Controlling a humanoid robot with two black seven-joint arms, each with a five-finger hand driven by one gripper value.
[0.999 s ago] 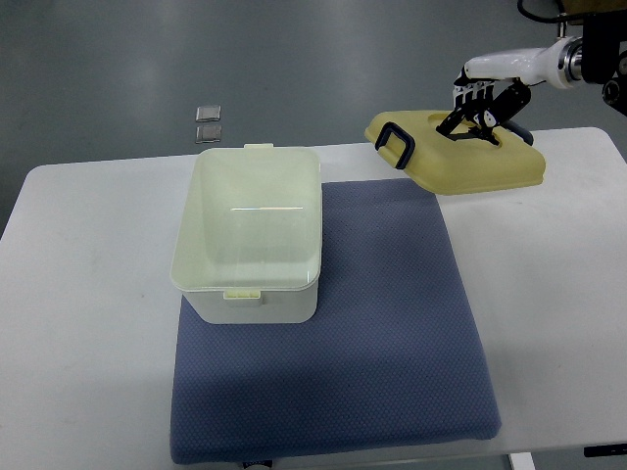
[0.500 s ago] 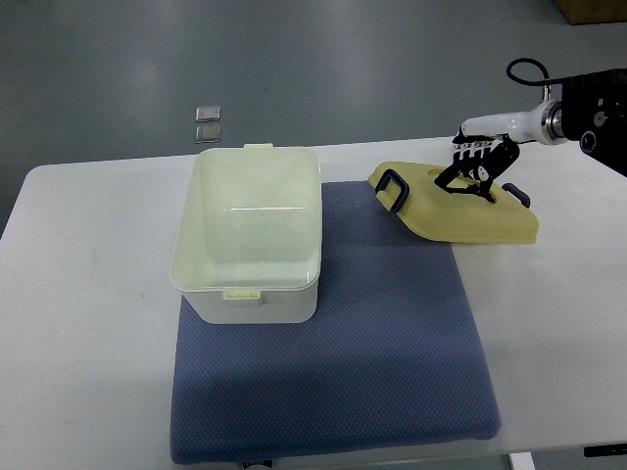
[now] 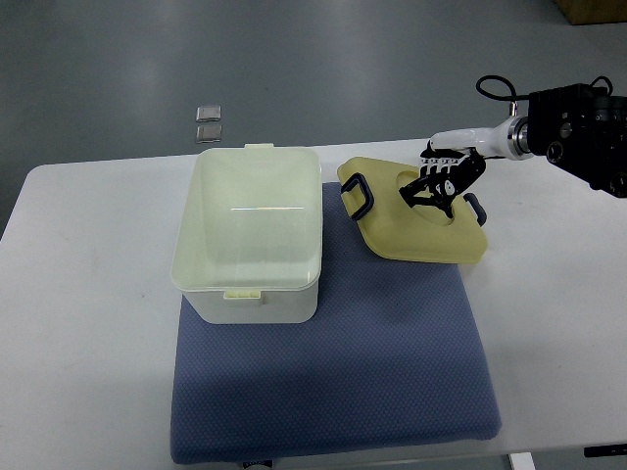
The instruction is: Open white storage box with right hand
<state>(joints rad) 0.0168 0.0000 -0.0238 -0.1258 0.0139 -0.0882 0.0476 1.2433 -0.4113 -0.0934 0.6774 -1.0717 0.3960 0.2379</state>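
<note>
Reaching in from your right, the right hand (image 3: 443, 180) has its fingers curled around the yellow lid (image 3: 413, 209), beside the open white box (image 3: 251, 235).

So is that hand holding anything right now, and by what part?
Yes: the right hand grips the yellow lid at its top middle, between the two dark end handles.

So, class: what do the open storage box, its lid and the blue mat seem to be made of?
Storage box: probably plastic, pale, slightly translucent, glossy; a light streak reflects inside.
Lid: likely matte yellowish plastic with dark clip handles, held by the right robot hand.
Blue mat: looks like fabric or foam; fine dotted weave, no shine.
</note>
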